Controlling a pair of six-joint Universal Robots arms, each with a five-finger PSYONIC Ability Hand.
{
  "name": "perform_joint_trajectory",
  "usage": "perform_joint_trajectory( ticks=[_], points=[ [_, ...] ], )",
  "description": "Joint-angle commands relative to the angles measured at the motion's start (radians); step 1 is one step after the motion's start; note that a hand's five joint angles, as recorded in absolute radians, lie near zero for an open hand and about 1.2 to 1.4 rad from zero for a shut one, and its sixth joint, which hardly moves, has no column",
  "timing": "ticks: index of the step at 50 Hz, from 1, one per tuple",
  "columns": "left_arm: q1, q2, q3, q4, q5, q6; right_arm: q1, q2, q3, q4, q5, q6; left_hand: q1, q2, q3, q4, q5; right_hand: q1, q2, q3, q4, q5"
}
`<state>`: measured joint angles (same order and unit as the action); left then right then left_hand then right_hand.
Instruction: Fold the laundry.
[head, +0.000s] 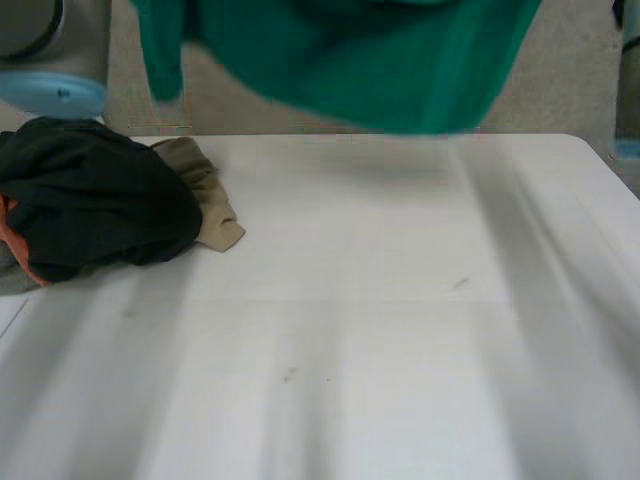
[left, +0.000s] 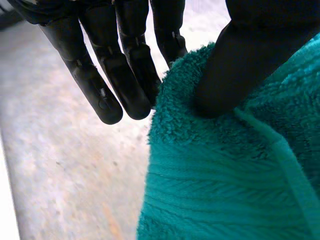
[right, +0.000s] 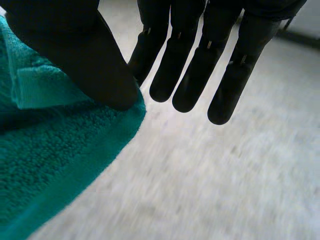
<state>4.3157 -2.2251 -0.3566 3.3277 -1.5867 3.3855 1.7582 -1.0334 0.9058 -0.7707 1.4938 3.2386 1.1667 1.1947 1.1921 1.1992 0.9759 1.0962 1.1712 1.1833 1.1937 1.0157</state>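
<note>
1. The green towel hangs in the air over the far edge of the worktop, clear of it and held by both hands.
2. The left hand pinches the top edge. Its thumb presses the terry against the fingers, which are nearly straight.
3. The right hand does the same on another stretch of the edge, with its thumb on the hem and the fingers long and loosely spread behind.
4. I judge the step to be spreading the towel flat. Both pinches should be level and drawn apart so it lands without bunching, and neither should let go until it lies down.
5. The worktop is white and bare across the middle and right, which looks like room enough.
6. At the left sits a dark heap of clothes, with a tan cloth poking out beside it. The towel should land clear of both.
7. Beyond the far edge is a beige floor.
</note>
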Motion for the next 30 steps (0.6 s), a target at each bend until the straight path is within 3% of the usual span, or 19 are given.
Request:
perform_joint_trajectory(
  ticks=[1, 5, 11, 19, 23, 24, 26, 30],
  points=[
    [0.001, 0.022, -0.097, -0.039, -0.036, -0.002, -0.029, -0.007, 0.001, 0.025, -0.058, 0.023, 0.23, 0.202, 0.204, 0.197, 0.246, 0.3, 0.225, 0.213, 0.203, 0.206],
    [0.002, 0.059, -0.306, -0.068, -0.041, 0.014, -0.078, -0.005, 0.051, 0.149, -0.136, 0.02, 0.23, 0.202, 0.204, 0.197, 0.246, 0.3, 0.225, 0.213, 0.203, 0.206],
    [-0.022, 0.076, -0.678, -0.068, -0.015, 0.043, -0.16, 0.019, 0.226, 0.413, -0.325, -0.055, 0.23, 0.202, 0.204, 0.197, 0.246, 0.3, 0.225, 0.213, 0.203, 0.206],
    [-0.039, -0.034, -0.886, -0.06, 0.063, 0.172, -0.22, 0.151, 0.387, 0.58, -0.365, -0.338, 0.215, 0.187, 0.19, 0.183, 0.232, 0.3, 0.225, 0.213, 0.203, 0.206],
    [-0.048, -0.074, -0.892, -0.065, 0.073, 0.219, -0.224, 0.208, 0.377, 0.665, -0.36, -0.437, -0.245, -0.272, -0.27, -0.277, -0.228, 0.3, 0.225, 0.213, 0.203, 0.206],
    [-0.051, -0.079, -0.892, -0.07, 0.071, 0.233, -0.223, 0.216, 0.361, 0.701, -0.354, -0.457, -0.443, -0.471, -0.469, -0.476, -0.427, 0.099, 0.024, 0.012, 0.002, 0.005],
    [-0.053, -0.071, -0.889, -0.079, 0.062, 0.248, -0.221, 0.208, 0.345, 0.735, -0.342, -0.462, -0.612, -0.64, -0.637, -0.644, -0.595, -0.2, -0.275, -0.287, -0.298, -0.294],
    [-0.05, -0.025, -0.895, -0.096, 0.047, 0.253, -0.218, 0.162, 0.341, 0.761, -0.298, -0.467, -0.788, -0.816, -0.814, -0.821, -0.772, -0.542, -0.617, -0.629, -0.639, -0.636]
  ],
)
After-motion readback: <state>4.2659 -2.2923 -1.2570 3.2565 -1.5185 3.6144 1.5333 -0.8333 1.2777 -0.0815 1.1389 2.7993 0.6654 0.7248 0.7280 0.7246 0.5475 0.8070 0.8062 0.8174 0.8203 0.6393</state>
